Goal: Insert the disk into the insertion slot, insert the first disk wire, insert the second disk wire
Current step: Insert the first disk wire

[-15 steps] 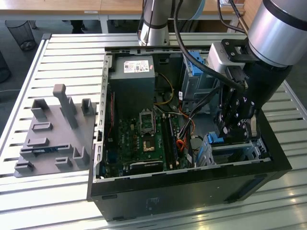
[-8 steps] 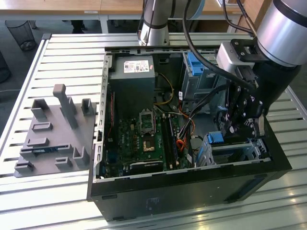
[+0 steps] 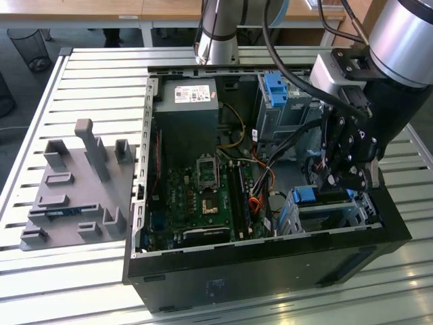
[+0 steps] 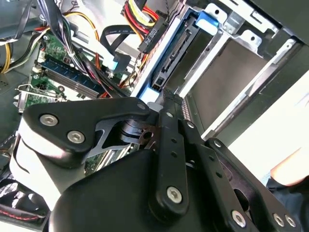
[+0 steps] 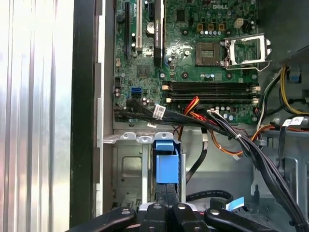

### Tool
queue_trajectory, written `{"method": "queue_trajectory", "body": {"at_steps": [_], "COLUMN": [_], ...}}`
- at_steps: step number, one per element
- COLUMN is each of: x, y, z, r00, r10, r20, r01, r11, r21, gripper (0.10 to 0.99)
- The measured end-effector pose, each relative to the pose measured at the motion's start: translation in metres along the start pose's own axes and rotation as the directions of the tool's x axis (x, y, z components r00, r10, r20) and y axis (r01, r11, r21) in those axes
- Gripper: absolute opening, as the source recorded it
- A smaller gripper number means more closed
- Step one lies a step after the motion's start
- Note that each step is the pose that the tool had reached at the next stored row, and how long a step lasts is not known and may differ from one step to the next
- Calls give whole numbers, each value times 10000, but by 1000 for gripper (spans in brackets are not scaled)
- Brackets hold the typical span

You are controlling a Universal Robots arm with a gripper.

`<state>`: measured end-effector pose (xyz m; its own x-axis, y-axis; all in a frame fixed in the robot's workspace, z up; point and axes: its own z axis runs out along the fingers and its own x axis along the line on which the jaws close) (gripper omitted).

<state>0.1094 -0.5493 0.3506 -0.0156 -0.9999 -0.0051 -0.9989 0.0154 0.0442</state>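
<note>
The open computer case [image 3: 270, 271] is lying on the slatted metal tabletop [image 3: 88, 284]. The arm is reaching into the case's near corner on the exterior view's right, where the low silver drive cage is sitting. In the exterior view the tool [image 3: 338, 183] is hanging just over that cage.

The disk [image 4: 205, 21] appears to be sitting inside the insertion slot [image 4: 251, 41], with the silver rails running along both of its sides and its blue caddy end showing. Whether it is fully seated I cannot tell. In the second wrist view the tool's fingers are looking closed together with nothing visible between them. Their tips are resting at or just beside the caddy's edge, which reads more like pressing than holding.

So the first step is looking done or nearly done, while the two wire steps are not yet done. The black power plug [image 4: 150, 35], on its red, yellow and black leads, is hanging loose just beside the disk's connector edge but not in it. The flat black cable with a light blue plug [image 4: 117, 64] is lying apart from the disk, over the motherboard [image 3: 203, 196] side. The tool is holding neither wire.
</note>
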Motion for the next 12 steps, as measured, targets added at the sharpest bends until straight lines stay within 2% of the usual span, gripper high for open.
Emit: {"method": "queue_trajectory", "body": {"at_steps": [4, 12], "x": [-19, -111], "y": [3, 5], "z": [-69, -91], "r00": [10000, 10000], "r10": [-2, -2], "r20": [1, 8], "r01": [2, 2], "r11": [10000, 9999], "r21": [22, 110], "gripper": [106, 106]}}
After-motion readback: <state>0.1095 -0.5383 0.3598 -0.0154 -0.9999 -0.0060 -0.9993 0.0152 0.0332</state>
